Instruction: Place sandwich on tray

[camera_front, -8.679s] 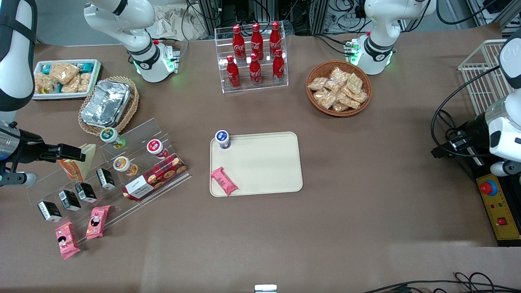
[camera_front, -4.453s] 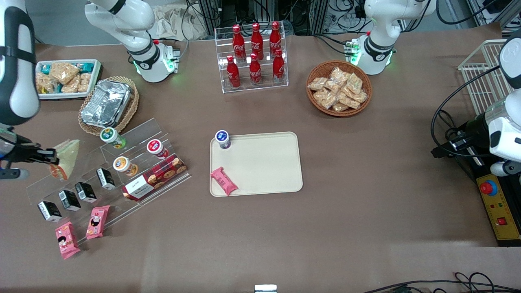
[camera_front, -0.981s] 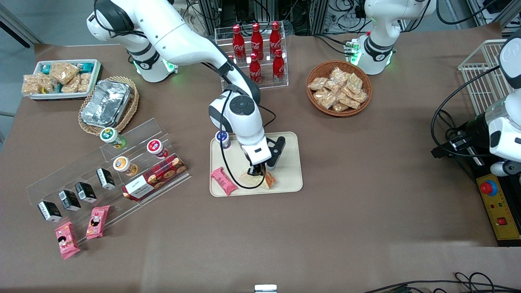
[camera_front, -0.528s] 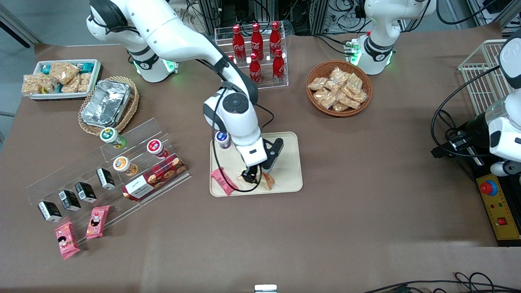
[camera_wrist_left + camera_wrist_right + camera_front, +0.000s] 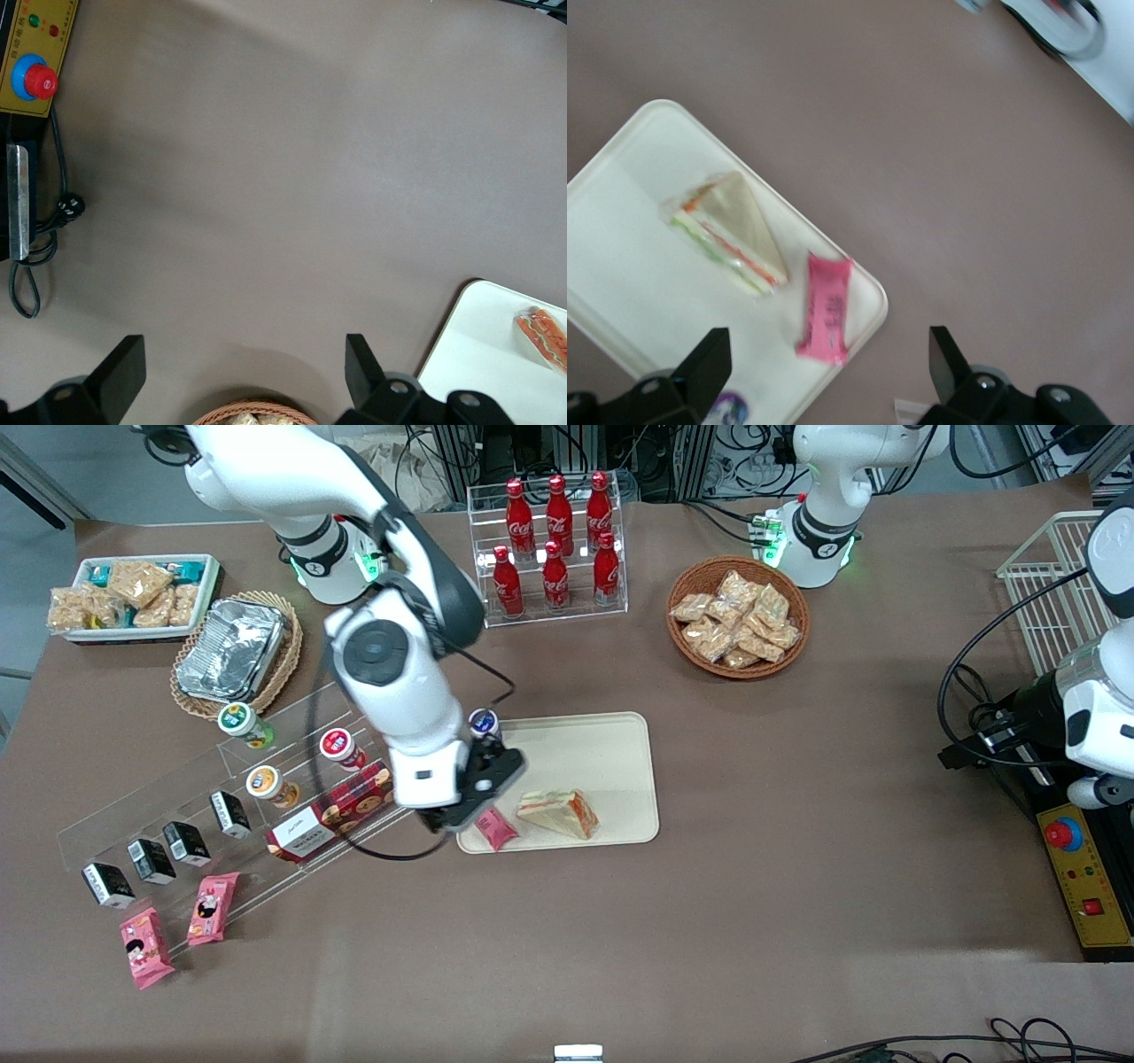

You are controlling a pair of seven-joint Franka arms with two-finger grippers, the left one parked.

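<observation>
Item, principal: triangular wedge sandwich in clear wrap [image 5: 558, 813], pale bread, orange-red and green filling along one edge; lying flat on large flat beige plastic tray [image 5: 611, 744], inside the low rim, near the tray edge closest to the front camera; free of any grip. Same tray: pink rectangular snack packet [image 5: 495, 830] just beside the sandwich, toward the working arm's end; small round cup with blue-and-white lid [image 5: 483, 724] at the tray corner farther from the camera. Working arm's two-finger gripper [image 5: 824, 372]: raised above the tray edge nearest the clear acrylic stepped display rack [image 5: 230, 779], fingers [image 5: 700, 363] spread wide apart, nothing between them; sandwich and pink packet both plainly visible below in the right wrist view. Surroundings: rack of red cola bottles [image 5: 554, 540] and round wicker basket of wrapped snacks [image 5: 737, 615], both farther from the camera than the tray; crinkled foil container [image 5: 230, 648] in a woven basket toward the working arm's end. Step in hand, by judgement: placement complete, release made, arm clear of the load. Next move, by judgement: reach down over the acrylic rack for another item, keeping clear of the lidded cup; no regrasp called for.
</observation>
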